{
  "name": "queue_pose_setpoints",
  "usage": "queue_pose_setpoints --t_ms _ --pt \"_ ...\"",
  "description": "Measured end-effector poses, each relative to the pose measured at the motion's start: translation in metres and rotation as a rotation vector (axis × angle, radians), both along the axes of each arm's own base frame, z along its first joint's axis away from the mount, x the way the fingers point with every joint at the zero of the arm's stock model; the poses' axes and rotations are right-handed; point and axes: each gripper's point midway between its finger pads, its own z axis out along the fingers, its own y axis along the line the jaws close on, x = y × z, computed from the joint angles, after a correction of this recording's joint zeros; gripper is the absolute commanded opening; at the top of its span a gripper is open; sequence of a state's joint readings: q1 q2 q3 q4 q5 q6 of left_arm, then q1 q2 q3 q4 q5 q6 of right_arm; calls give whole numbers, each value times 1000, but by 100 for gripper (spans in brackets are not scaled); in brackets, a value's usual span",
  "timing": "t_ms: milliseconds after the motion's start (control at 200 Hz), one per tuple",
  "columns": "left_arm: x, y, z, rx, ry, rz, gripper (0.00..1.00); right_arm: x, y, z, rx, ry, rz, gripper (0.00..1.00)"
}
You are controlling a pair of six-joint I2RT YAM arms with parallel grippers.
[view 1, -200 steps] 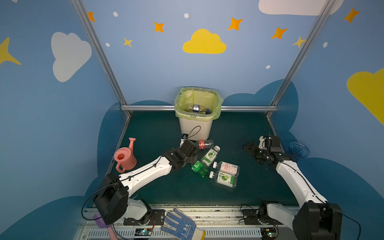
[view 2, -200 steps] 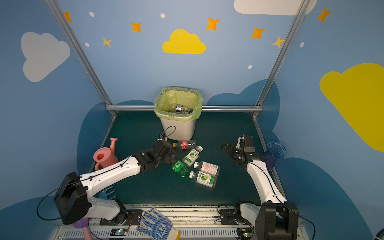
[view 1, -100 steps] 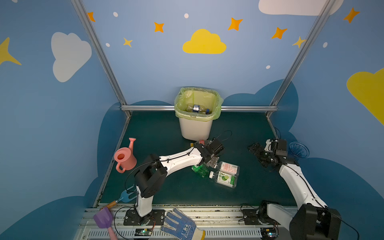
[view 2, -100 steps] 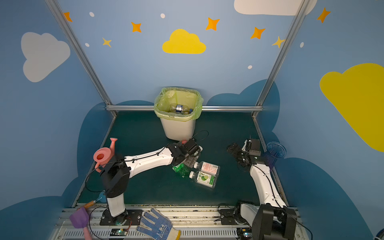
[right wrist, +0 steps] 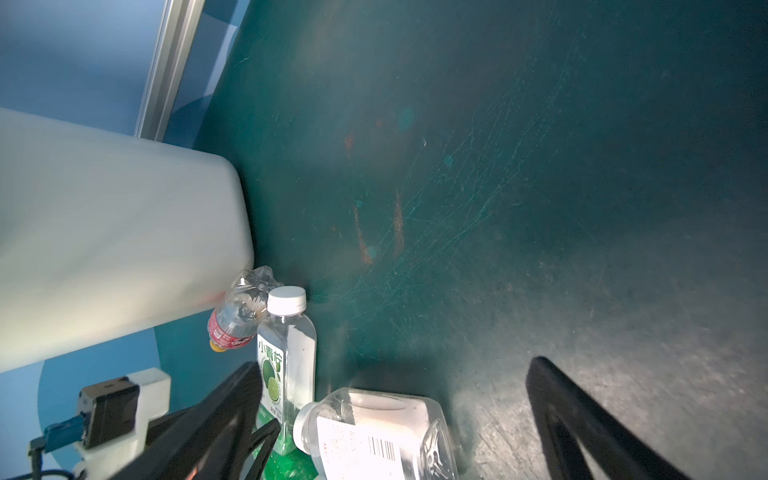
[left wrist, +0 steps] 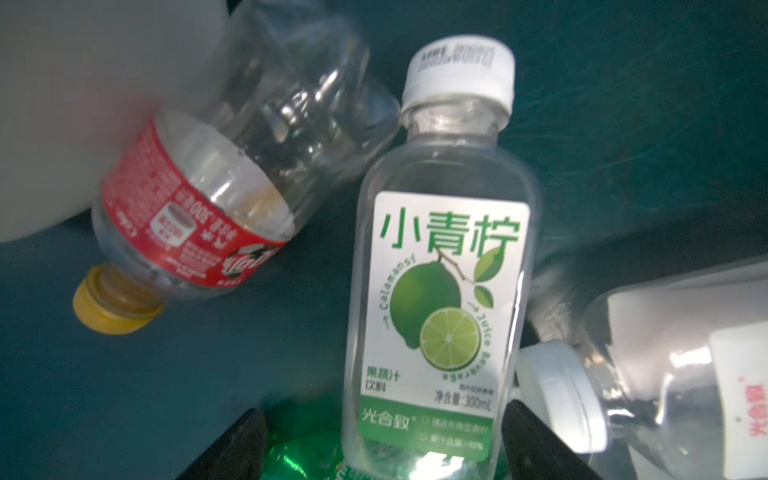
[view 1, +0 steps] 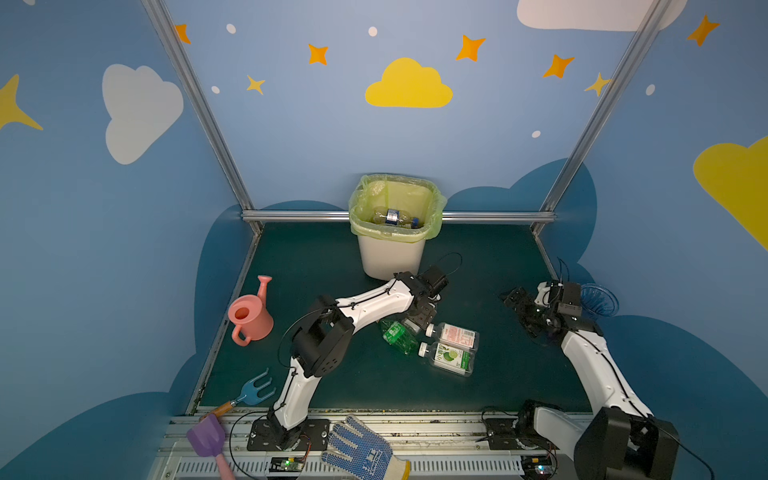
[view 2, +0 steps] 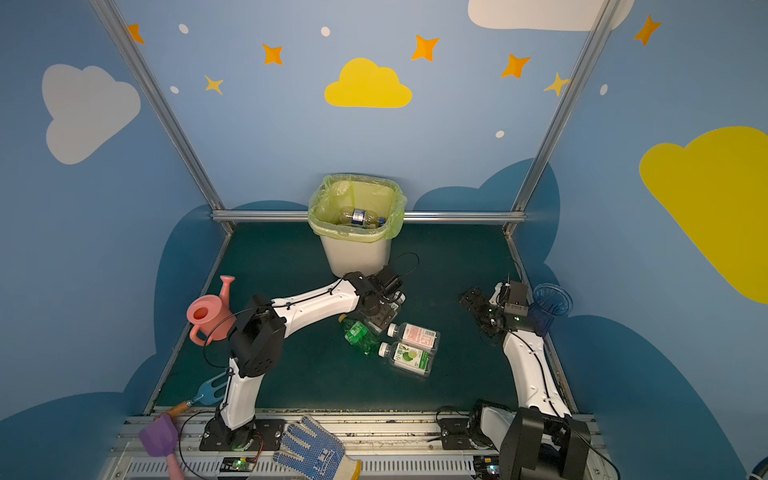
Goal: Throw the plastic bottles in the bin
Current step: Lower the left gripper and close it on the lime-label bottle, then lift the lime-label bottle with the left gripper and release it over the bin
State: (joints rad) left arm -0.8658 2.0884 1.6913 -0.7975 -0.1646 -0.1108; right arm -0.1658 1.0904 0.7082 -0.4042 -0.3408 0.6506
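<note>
The white bin (view 1: 392, 257) with its yellow-green liner stands at the back, a blue-labelled bottle (view 1: 392, 217) lying inside. In front lie a green bottle (view 1: 399, 336), a pink-labelled clear bottle (view 1: 455, 334) and a lime-labelled one (view 1: 449, 358). My left gripper (view 1: 422, 318) reaches down over another lime-labelled bottle (left wrist: 440, 291). Its jaws (left wrist: 384, 411) are open either side of the bottle's base, with a gap on one side. A red-labelled bottle (left wrist: 195, 216) with a yellow cap lies against the bin. My right gripper (view 1: 519, 311) hangs open and empty over bare mat (right wrist: 392, 363).
A pink watering can (view 1: 249, 318) stands at the left edge and a blue ribbed vase (view 1: 598, 299) just behind the right wrist. A blue rake (view 1: 255, 392), a purple shovel (view 1: 205, 436) and a dotted glove (view 1: 361, 449) lie along the front rail.
My left arm swung right, from beside the bottles to over the lime-labelled one, and its jaws have narrowed around it. The right gripper drifted slightly right, still open.
</note>
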Motion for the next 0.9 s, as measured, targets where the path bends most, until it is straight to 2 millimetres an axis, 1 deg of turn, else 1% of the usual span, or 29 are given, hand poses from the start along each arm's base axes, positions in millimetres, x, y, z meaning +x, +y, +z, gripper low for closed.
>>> queue_pose_setpoints --t_ms 75,220,360,456,561,656,781,851,901 --pt "3 -5 -4 4 8 -9 84 0 -1 -1 4 2 -3 98" --pt "5 -13 -14 13 39 -30 84 0 -3 -1 13 1 -8 98" --pt "8 -15 -25 24 71 -32 82 0 -5 -2 22 5 -14 98" --pt "11 -17 -29 22 85 -31 82 0 -7 -3 29 7 -18 98" --pt "14 -20 -29 21 95 -36 81 1 -8 -5 38 16 -20 98" --pt "18 -24 -29 18 96 -43 77 1 -9 -8 43 25 -24 98" --pt "17 -25 -35 28 113 -48 76 1 -11 -9 52 29 -26 98" --pt "15 -23 -39 39 127 -50 72 1 -12 -9 56 29 -28 98" --pt "14 -22 -41 46 136 -51 67 1 -12 -9 60 27 -29 98"
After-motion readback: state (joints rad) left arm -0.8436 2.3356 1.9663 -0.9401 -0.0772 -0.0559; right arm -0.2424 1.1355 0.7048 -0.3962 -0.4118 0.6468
